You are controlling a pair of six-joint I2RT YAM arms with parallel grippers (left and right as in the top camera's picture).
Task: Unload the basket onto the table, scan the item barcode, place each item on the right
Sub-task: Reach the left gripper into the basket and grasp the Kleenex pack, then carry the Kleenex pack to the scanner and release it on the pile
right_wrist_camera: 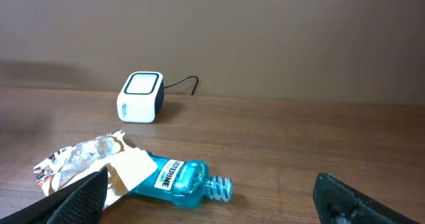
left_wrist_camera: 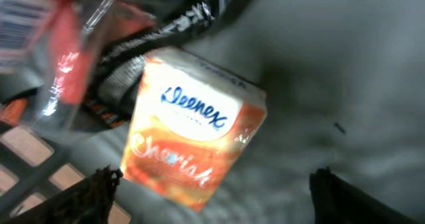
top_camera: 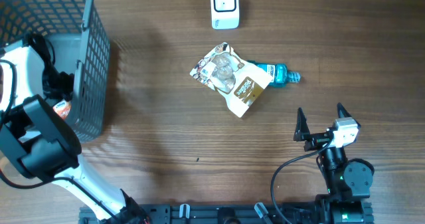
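Left gripper [left_wrist_camera: 212, 183] is seen spread wide over an orange-and-white Kleenex tissue pack [left_wrist_camera: 199, 131], with nothing clamped.
The soft pack is found lying tilted, logo face up, inside the grey plastic mesh basket [top_camera: 93, 71] at the table's left edge, with other wrappers beside it. The right gripper [top_camera: 320, 111] is likewise seen fully open and empty over the brown wooden table [top_camera: 166, 131], near a blue mouthwash bottle [top_camera: 275, 73].

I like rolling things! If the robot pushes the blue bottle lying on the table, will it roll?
Probably only a little. The bottle lies on its side, but it looks flat-sided, so it may slide rather than roll. The bag rests over its bottom end and would likely drag along.
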